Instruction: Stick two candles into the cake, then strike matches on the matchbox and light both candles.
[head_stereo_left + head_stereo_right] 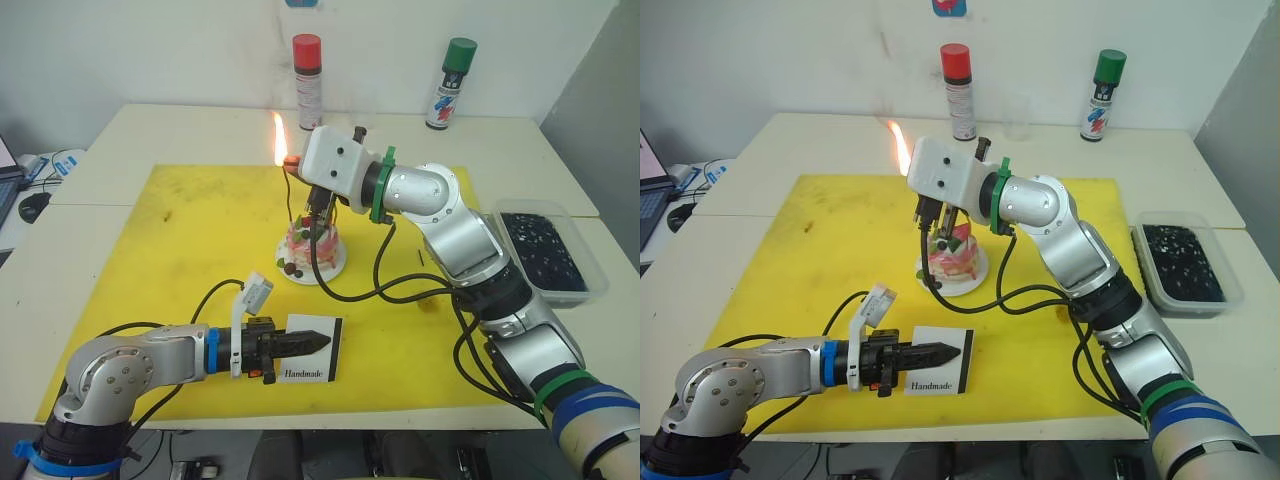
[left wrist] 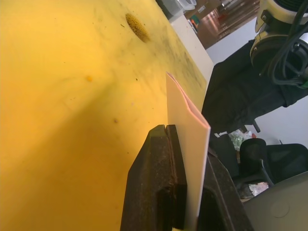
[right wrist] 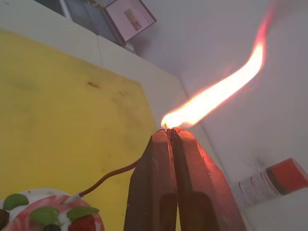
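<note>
1. Centrally, the cake [image 1: 311, 245] sits on its small white plate [image 1: 335, 262] on the yellow mat [image 1: 190, 240], its pink-and-white top carrying a strawberry and green leaves; a thin, wavy candle [image 3: 109, 176] rises from the cake's top in the right wrist view and bends toward the right gripper's fingertips.
2. Just above the cake, the right gripper [image 3: 168, 130] has its two dark fingers pressed together; a burning match is pinched at their tips, though the stick itself is too small to make out; a long flame [image 3: 216, 94] streams from the fingertips, and in the head views the same flame [image 1: 279, 138] stands bright beside the gripper's white housing.
3. Nearer the front edge of the mat, well apart from the cake, the matchbox [image 1: 312, 358] printed "Handmade" lies flat; the left gripper [image 1: 318, 342] is clamped on it, the white box squeezed between the two black fingers in the left wrist view.
4. Farther out, a red-capped spray can [image 1: 308, 68] and a green-capped spray can [image 1: 452, 84] stand at the back of the table [image 1: 180, 125]; a clear tray [image 1: 545, 250] of dark granules sits beside the mat on the robot's right.
</note>
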Tool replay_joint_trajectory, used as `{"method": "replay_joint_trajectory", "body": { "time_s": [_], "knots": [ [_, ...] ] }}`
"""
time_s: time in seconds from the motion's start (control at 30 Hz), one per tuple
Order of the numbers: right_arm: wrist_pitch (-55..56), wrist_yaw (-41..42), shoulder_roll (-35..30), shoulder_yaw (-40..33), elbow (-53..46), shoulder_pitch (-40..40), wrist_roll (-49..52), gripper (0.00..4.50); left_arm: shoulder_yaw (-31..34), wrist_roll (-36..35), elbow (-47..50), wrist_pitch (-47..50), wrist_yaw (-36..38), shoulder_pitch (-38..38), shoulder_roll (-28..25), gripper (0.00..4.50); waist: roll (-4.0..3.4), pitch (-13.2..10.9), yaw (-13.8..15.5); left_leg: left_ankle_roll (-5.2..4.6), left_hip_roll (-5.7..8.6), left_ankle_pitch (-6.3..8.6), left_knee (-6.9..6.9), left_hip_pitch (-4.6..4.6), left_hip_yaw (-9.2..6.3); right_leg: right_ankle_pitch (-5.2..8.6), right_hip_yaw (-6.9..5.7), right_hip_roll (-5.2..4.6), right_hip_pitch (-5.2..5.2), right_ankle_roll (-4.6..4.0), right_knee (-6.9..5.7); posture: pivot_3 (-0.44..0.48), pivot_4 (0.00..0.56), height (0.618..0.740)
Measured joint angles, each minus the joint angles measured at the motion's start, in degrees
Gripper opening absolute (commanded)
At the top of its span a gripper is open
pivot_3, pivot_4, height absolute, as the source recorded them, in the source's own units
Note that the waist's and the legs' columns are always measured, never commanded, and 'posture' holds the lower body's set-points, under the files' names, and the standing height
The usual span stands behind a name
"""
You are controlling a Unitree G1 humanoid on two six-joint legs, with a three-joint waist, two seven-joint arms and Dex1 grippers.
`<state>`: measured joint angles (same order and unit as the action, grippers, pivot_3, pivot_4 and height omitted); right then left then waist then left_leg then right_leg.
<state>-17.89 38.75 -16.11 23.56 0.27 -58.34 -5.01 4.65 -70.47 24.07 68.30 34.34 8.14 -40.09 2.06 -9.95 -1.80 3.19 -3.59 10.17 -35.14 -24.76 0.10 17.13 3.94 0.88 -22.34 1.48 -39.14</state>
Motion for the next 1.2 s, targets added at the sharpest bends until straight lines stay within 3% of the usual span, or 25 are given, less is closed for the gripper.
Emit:
{"method": "replay_joint_trajectory", "body": {
  "time_s": [0.47, 1.2],
  "knots": [
    [1.0, 5.8, -3.8, -2.0, 1.3, -2.6, -0.5, 0.03, 0.0, 0.5, 0.0, 0.0, 0.0, 0.0, 0.6, 0.0, -0.01, 0.0, 0.0, 0.0, 0.01, 0.0, 0.0, 0.0, 0.01, 0.0, 0.01, 0.0, 0.0, 0.0, 0.02, 0.0, 0.15, 0.74],
    [8.5, 8.7, -2.4, 0.2, 8.5, -4.2, -4.4, 0.03, 0.0, 1.1, 0.0, -0.2, 0.0, 0.1, 1.5, 0.0, -0.01, 0.0, 0.0, 0.0, 0.01, 0.0, 0.02, 0.0, 0.0, 0.0, -0.01, -0.01, 0.0, 0.0, 0.02, 0.0, 0.15, 0.74]
  ]
}}
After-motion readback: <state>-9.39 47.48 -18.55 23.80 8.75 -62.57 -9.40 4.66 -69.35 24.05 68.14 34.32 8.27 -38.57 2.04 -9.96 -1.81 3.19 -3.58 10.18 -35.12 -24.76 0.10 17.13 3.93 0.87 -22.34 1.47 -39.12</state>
